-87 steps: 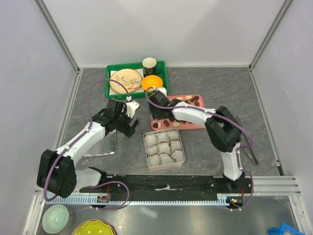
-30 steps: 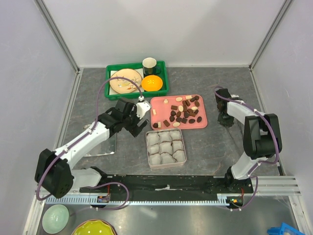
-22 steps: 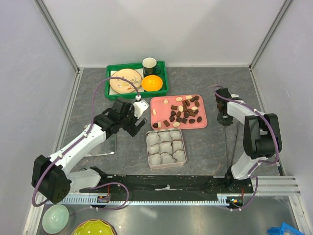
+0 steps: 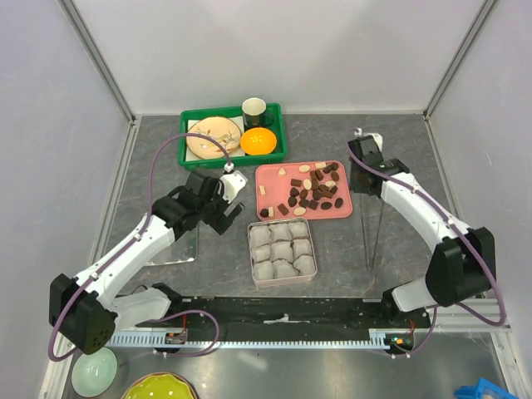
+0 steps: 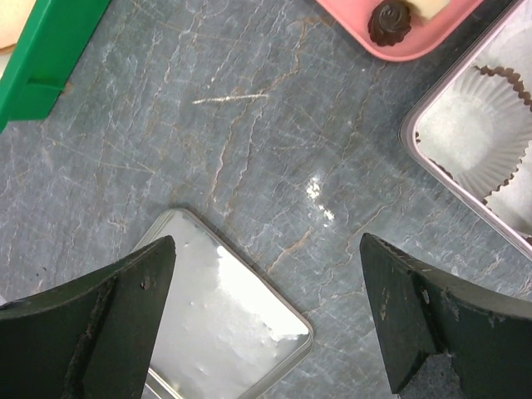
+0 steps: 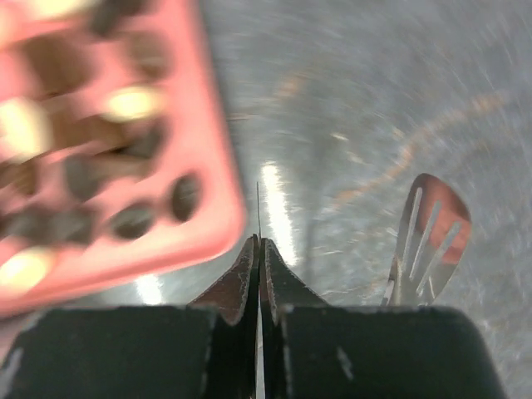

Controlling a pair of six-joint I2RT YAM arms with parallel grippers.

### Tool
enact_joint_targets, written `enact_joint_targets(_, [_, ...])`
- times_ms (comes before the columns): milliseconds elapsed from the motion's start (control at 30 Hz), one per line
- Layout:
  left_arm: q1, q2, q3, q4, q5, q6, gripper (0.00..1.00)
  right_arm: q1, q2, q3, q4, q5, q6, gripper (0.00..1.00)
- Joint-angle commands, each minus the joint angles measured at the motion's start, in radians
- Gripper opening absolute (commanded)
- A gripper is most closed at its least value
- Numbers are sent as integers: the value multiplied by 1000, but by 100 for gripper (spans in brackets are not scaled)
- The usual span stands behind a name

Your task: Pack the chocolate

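We are looking down on a grey stone-patterned tabletop (image 4: 141, 166) fenced by white walls on three sides. The chocolate (image 4: 307, 195), small dark brown and cream pieces, is lying scattered on a flat pink rectangular tray (image 4: 343, 208) in the middle. Just nearer to us, almost touching the tray's near edge, a square silver tin (image 4: 247, 253) is sitting, filled with crinkled pale paper cups (image 4: 281, 249).

The left gripper (image 4: 226, 213) is hovering with its jaws spread wide and holding nothing. It is over a bare patch bounded by the tin's left edge, the pink tray's corner, a green plastic crate (image 4: 233, 109) towards the back, and a flat silver tin lid (image 5: 224, 332).

The right gripper (image 6: 260, 253) is hanging just past the pink tray's right edge, jaws clenched on the thin edge of slotted metal tongs (image 6: 428, 229), whose perforated blade is splaying out to one side. We are finding open tabletop between that edge and the right wall, and behind the tray.
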Motion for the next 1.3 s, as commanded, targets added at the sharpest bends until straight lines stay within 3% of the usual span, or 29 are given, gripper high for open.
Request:
enact_joint_targets(0, [21,-48,51,-39,-19,-38,99,152,-80,96,-99,-91,-145,0])
enact_joint_targets(67, [41,-59,57,-54,10,-45,99,245,-109,129,-136,-170,-209,0])
enact_joint_targets(233, [250,-73,99,-96,206,-50,99,546,-100,226,-196,-200,-289,0])
enact_joint_targets(400, [369,-114,111,-126,291,-38,99,800,53,346,-239,-157,-309,0])
enact_joint_targets(500, [406,-130,117,-157,324,-36,99,883,145,389,-245,-160,-324,0])
enact_joint_targets(700, [465,-148,119,-194,346,-45,99,952,233,424,-191,-203,-349,0])
enact_joint_targets(1267, [515,-148,108,-209,395,-38,99,967,478,555,-127,-241,-463,0])
